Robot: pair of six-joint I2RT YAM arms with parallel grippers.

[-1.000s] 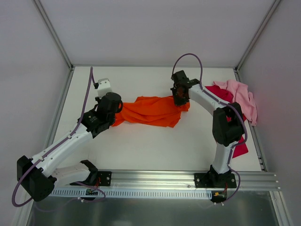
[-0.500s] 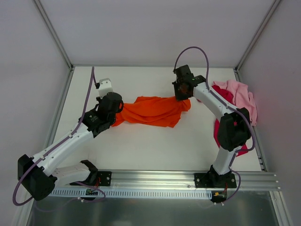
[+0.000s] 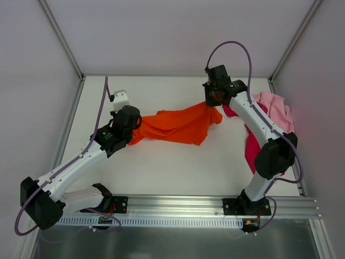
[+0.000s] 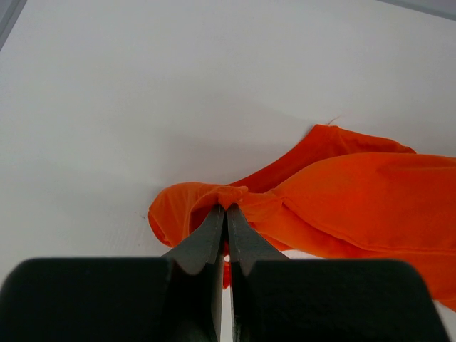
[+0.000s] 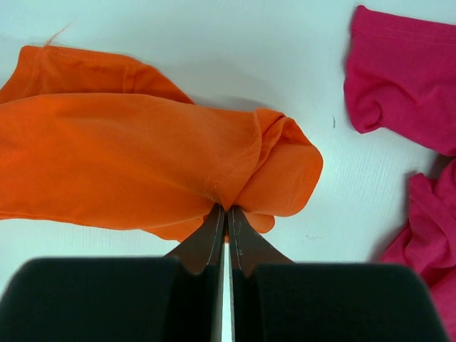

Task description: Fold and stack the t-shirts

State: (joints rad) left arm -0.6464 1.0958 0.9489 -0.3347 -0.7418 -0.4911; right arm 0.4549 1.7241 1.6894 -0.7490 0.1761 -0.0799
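Note:
An orange t-shirt (image 3: 175, 125) is spread between my two arms in the middle of the white table. My left gripper (image 4: 228, 208) is shut on its left end, held above the table. My right gripper (image 5: 226, 209) is shut on its right end and holds that end lifted. The orange cloth (image 5: 128, 157) hangs bunched below the right jaws, and it spreads rightward from the left jaws as orange folds (image 4: 356, 199). A magenta-red t-shirt (image 3: 253, 148) and a light pink t-shirt (image 3: 277, 110) lie crumpled at the right edge.
The table (image 3: 161, 167) is ringed by metal rails and white walls. A metal rail (image 3: 188, 205) with both arm bases runs along the near edge. The magenta-red shirt (image 5: 406, 71) lies close to the right of my right gripper.
My right gripper has moved back and up with the orange shirt's right end, raising that end further off the table. The left arm has stayed put.

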